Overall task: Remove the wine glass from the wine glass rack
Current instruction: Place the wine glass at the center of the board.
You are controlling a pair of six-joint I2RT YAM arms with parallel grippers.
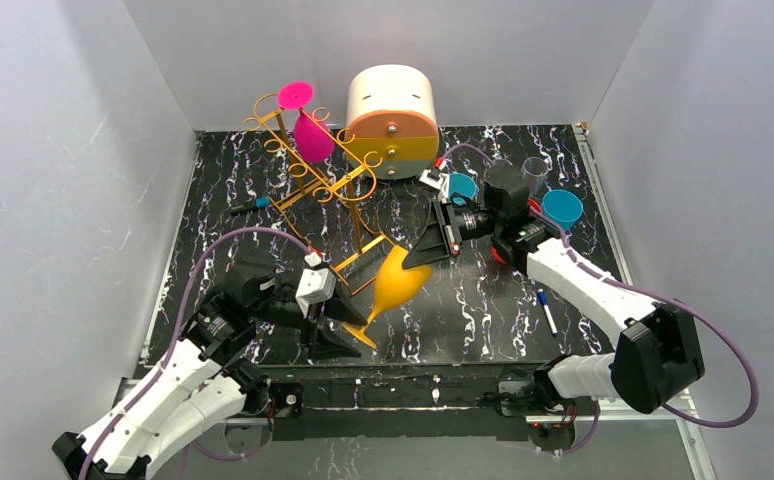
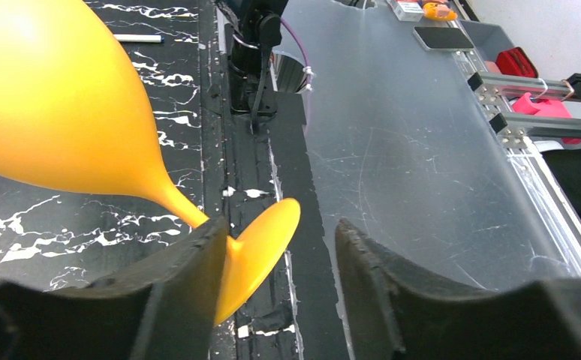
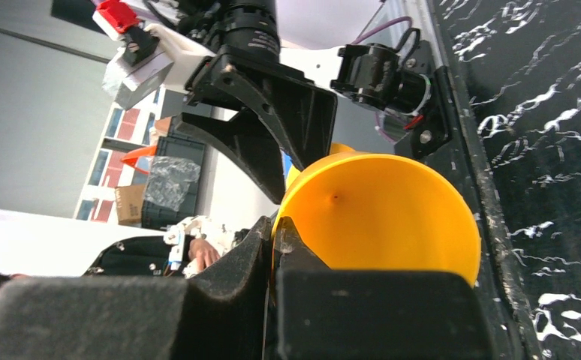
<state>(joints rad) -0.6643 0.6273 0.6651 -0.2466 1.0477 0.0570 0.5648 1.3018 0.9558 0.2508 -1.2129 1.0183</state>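
Top external view, from the left: the left gripper point(image 1: 346, 330) sits low near the table's front edge with its jaws apart at the foot of the yellow wine glass point(image 1: 401, 280). Behind it stands the wine glass rack point(image 1: 308, 190), and a pink wine glass point(image 1: 312, 135) hangs upside down from its rails. The yellow wine glass is off those rails. It is tilted just beside the rack's near right corner, foot down toward the left arm and bowl up toward the right gripper point(image 1: 429, 248). Further back is a white-and-orange round box point(image 1: 393, 120), and to the right are a teal cup point(image 1: 461, 186), a blue cup point(image 1: 563, 208) and a marker point(image 1: 547, 311). This view does not settle either grasp. The left wrist view does for its side: the left gripper point(image 2: 280, 232) stands open, the yellow wine glass point(image 2: 55, 97) has its foot lying against one finger point(image 2: 186, 277), and the other finger is clear of it. The right wrist view shows the right gripper point(image 3: 274, 225) pinched together on the rim of the yellow wine glass point(image 3: 377, 217), one finger inside the bowl and one outside.
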